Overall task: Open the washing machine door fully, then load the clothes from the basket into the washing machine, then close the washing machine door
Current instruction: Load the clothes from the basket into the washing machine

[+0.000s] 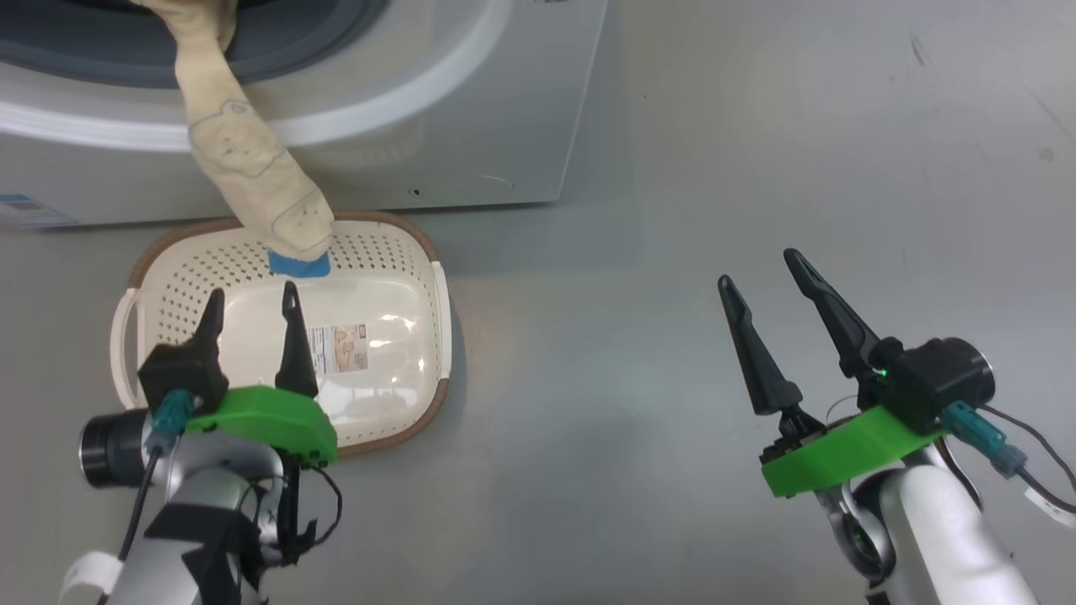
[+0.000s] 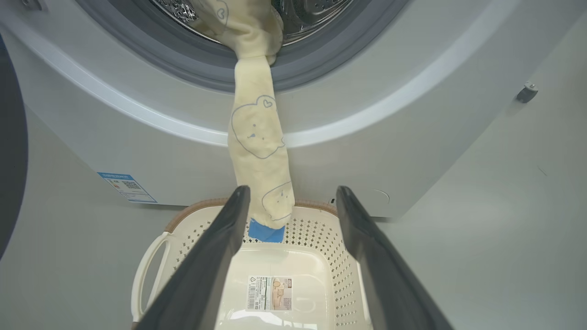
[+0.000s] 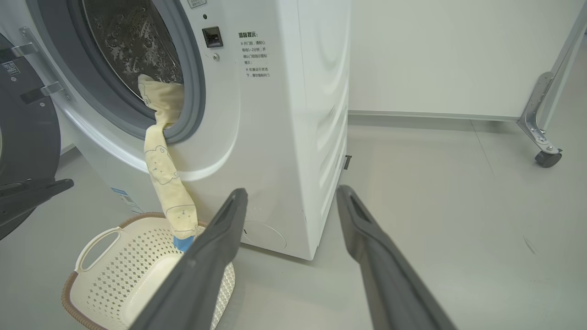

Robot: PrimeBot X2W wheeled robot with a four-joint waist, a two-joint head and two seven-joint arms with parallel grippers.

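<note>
Clothes (image 1: 244,160) hang half out of the washing machine (image 1: 471,101) above the basket (image 1: 439,336), blue cuff at the basket's back wall; they'd likely jam the washing machine door (image 3: 27,133), which stands open left of the basket. Left gripper (image 1: 252,291) over the basket, fingers wide apart, holding nothing, probably lined up to regrab. Right gripper (image 1: 758,269) well right of the basket, spread wide, empty.

Location type: test lab. Indicators: washer (image 3: 284,137) standing free on a bare grey floor (image 3: 435,192), plain white wall (image 3: 435,55) behind, metal frame leg (image 3: 542,89) on a caster (image 3: 548,159).
</note>
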